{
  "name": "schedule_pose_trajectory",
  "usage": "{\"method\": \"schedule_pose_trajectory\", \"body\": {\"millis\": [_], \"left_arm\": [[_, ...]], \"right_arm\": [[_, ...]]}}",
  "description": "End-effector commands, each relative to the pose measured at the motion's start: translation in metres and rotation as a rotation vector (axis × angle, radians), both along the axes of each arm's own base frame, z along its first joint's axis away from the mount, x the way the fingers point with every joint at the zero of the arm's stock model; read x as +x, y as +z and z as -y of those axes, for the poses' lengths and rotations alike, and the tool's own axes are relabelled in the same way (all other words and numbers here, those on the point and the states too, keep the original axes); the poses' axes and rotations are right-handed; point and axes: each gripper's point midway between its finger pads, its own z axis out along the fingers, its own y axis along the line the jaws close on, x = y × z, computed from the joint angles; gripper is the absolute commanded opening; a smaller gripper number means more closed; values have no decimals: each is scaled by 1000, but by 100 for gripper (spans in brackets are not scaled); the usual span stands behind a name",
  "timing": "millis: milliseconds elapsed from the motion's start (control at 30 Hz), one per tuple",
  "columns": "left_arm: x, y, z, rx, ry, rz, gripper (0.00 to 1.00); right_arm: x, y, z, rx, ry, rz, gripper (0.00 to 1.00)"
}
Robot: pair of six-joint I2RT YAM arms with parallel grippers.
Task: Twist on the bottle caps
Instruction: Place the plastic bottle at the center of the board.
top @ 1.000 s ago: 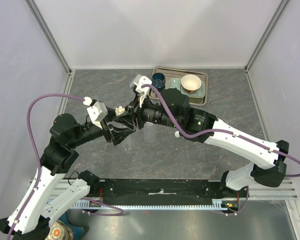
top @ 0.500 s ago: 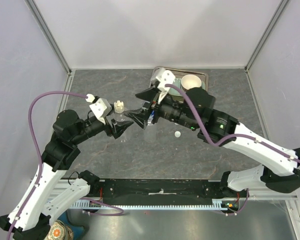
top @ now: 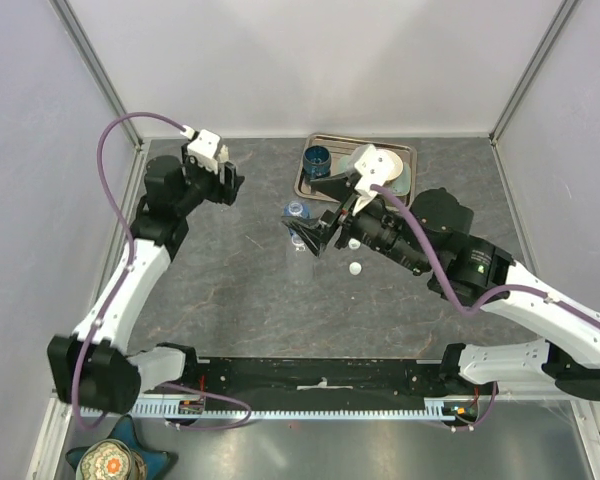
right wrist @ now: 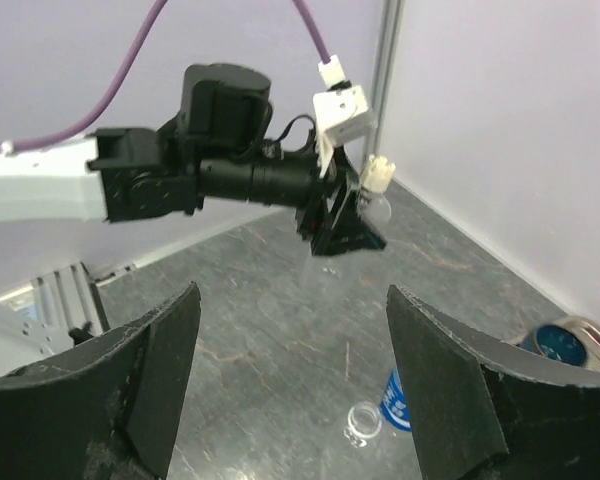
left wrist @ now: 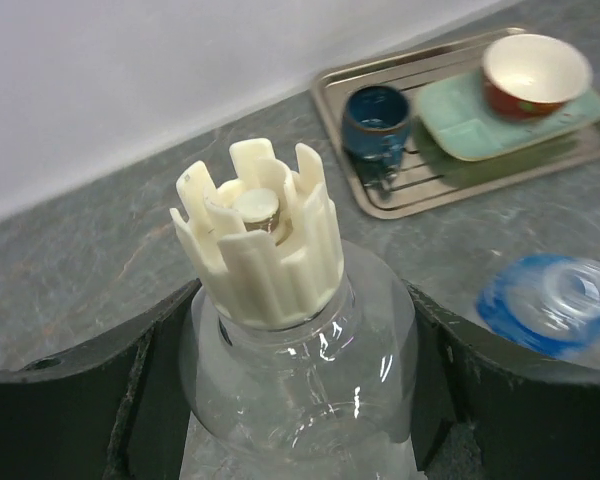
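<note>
In the left wrist view my left gripper [left wrist: 295,395] is shut on a clear bottle [left wrist: 300,340], one black finger against each side. A ribbed cream bottle cap [left wrist: 265,250] sits on its neck. From the right wrist view that capped bottle [right wrist: 377,200] hangs off the left gripper [right wrist: 345,228] near the wall. My right gripper [right wrist: 295,390] is open and holds nothing. It hovers over a blue-labelled bottle [right wrist: 392,400] with a bare mouth. From above, the left gripper [top: 228,185] is at the back left and the right gripper [top: 308,238] mid-table. A loose cap [top: 355,269] lies beside it.
A metal tray [top: 308,186] at the back holds a dark blue cup [top: 317,158] and a white-and-tan bowl [top: 385,165]. The blue-labelled bottle [top: 296,210] stands just in front of the tray. A faint clear bottle [top: 300,262] stands near the right gripper. Walls close in at left, right and back.
The right gripper opened, let go of the cap on the held bottle and drew back to the right. The left arm swung to the back left with the capped bottle.
</note>
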Motion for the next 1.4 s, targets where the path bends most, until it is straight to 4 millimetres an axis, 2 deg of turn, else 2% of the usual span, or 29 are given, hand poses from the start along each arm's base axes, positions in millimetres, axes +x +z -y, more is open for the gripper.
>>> {"method": "schedule_pose_trajectory", "body": {"millis": [0,33,67,133,300,367,400,500,533,567,600,633,667,700,800,833,867,900,967,1133,1367], "left_arm": [[46,30,-15,-124,43,102,3],[52,27,-19,-127,52,105,4],[62,13,-21,-124,62,89,3],[77,14,-28,-140,78,124,4],[117,-8,-39,-179,102,137,4],[129,-3,-42,-180,116,171,4],[138,-13,-42,-180,117,163,4],[158,2,-44,-256,148,200,2],[168,-11,-44,-262,161,173,2],[176,-4,-45,-277,173,187,2],[182,-7,-48,-281,194,190,2],[193,-21,-55,-280,242,178,2],[201,-13,-58,-282,258,209,2],[206,-15,-60,-278,273,218,2],[216,-27,-55,-240,289,253,2],[216,-31,-46,-221,286,262,2],[215,-45,-42,-161,286,265,2],[214,-42,-38,-147,285,302,2],[210,-52,-29,-115,289,316,2],[216,-56,-20,-160,296,348,2],[232,-76,-15,-202,327,370,2]], "right_arm": [[11,-11,8,-45,-73,22,83],[13,-15,8,-56,-81,21,83],[16,-18,8,-67,-95,23,83],[20,-24,7,-82,-114,19,84],[28,-39,-2,-107,-129,-5,85],[32,-43,-4,-111,-136,-11,86],[33,-43,-4,-106,-142,-14,85],[38,-41,1,-77,-157,-17,86],[39,-40,3,-68,-161,-15,86],[41,-40,4,-63,-166,-15,86],[44,-41,6,-60,-174,-13,86],[46,-42,7,-53,-182,-17,86],[48,-42,8,-52,-182,-18,87],[52,-46,10,-57,-191,-22,87],[60,-47,13,-45,-198,-31,87],[62,-48,14,-44,-202,-32,87],[63,-49,14,-42,-197,-35,88],[66,-49,15,-41,-202,-36,88],[69,-51,15,-37,-197,-38,88],[74,-53,16,-35,-197,-35,88],[76,-54,21,-10,-203,-59,89]]}}
